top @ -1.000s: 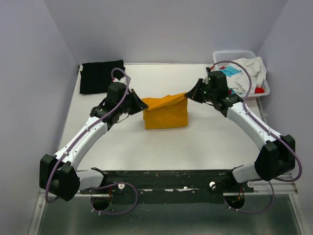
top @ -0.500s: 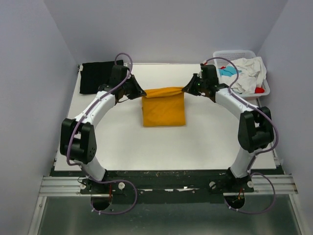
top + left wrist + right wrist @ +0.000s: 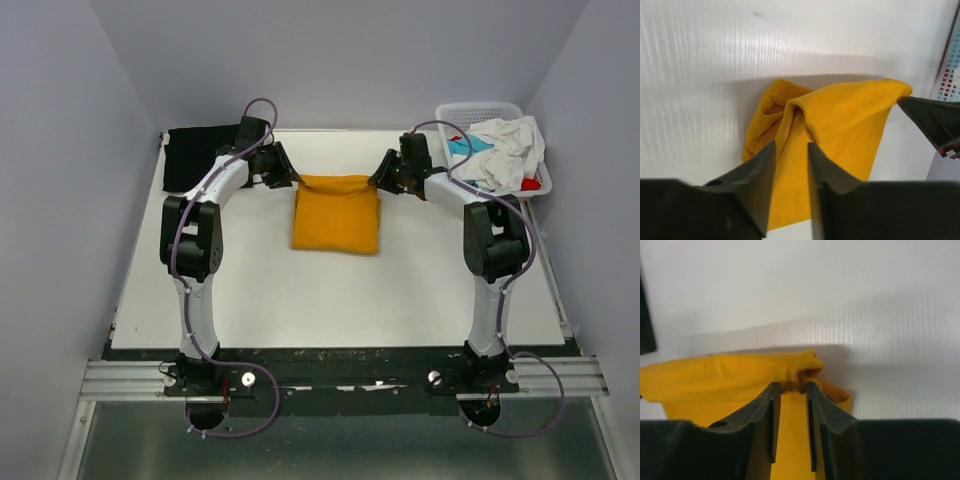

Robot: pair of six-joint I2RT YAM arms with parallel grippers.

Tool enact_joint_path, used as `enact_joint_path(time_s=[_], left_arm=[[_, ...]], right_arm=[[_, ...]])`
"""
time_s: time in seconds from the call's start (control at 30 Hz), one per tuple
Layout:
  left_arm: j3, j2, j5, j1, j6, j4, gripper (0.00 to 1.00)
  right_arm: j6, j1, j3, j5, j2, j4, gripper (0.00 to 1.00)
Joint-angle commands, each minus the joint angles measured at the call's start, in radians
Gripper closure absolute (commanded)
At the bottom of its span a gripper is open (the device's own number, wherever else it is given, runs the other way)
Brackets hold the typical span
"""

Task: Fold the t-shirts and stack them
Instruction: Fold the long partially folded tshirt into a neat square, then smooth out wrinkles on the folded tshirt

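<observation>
Left claw (image 3: 287, 180) and right claw (image 3: 384, 180) open around the folded mustard-orange cloth t-shirt (image 3: 336, 218) by its far corners, best lowered level together.

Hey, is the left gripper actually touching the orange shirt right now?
Touching. The left wrist view shows the left gripper opening around a raised fold of the orange t-shirt, with the cloth between both fingers and a small gap.

Table: white matte rectangular tabletop (image 3: 330, 290), faintly ribbed | Walls: plain pale lavender-grey panels (image 3: 330, 60) along far, left and right edges | Near edge: scuffed black metal bar (image 3: 340, 365) over silver aluminium rails (image 3: 120, 378) | Floor: dull grey-green surface (image 3: 340, 450) | Light: even, soft shadows
</observation>
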Motion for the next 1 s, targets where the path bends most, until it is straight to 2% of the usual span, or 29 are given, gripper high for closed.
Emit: enact_joint_path(time_s=[0.0,0.03,0.07,0.1,0.13,0.2,0.3,0.47,0.53,0.63,0.73,0.83,0.97], left_arm=[[0.166,0.077,0.026,0.014,0.041,-0.124,0.51],[0.176,0.070,0.016,0.014,0.049,-0.139,0.45],[0.176,0.056,0.008,0.013,0.053,-0.150,0.31],[0.159,0.028,0.017,0.012,0.064,-0.144,0.05],[0.136,-0.002,0.033,0.010,0.070,-0.131,0.02],[0.070,-0.074,0.096,0.000,0.076,-0.073,0.01],[0.006,-0.141,0.176,-0.028,0.069,0.012,0.01],[0.069,-0.037,0.323,-0.051,0.028,0.033,0.01],[0.091,0.021,0.354,-0.054,0.006,0.040,0.01],[0.134,0.093,0.346,-0.054,-0.016,0.047,0.01],[0.250,0.194,0.282,-0.050,-0.035,0.017,0.02],[0.333,0.293,0.181,-0.038,-0.152,0.053,0.01],[0.419,0.412,0.209,-0.026,-0.329,0.090,0.01]], right_arm=[[-0.008,-0.019,0.078,0.097,0.026,0.001,0.42],[-0.028,-0.020,0.102,0.089,0.031,-0.033,0.27],[-0.044,-0.019,0.133,0.085,0.033,-0.078,0.09],[-0.056,-0.019,0.151,0.087,0.029,-0.106,0.01],[-0.066,-0.019,0.154,0.093,0.014,-0.124,0.00],[-0.067,-0.019,0.109,0.085,-0.038,-0.107,0.00],[-0.029,-0.019,-0.036,-0.034,-0.131,0.024,0.00],[0.087,-0.019,-0.129,-0.323,-0.117,0.246,0.00],[0.139,-0.019,-0.121,-0.365,-0.077,0.301,0.00],[0.180,-0.019,-0.088,-0.358,-0.009,0.352,0.00],[0.207,-0.019,-0.051,-0.342,0.061,0.395,0.00],[0.228,-0.021,-0.039,-0.266,0.127,0.443,0.00],[0.233,-0.019,-0.018,-0.255,0.198,0.445,0.00]])
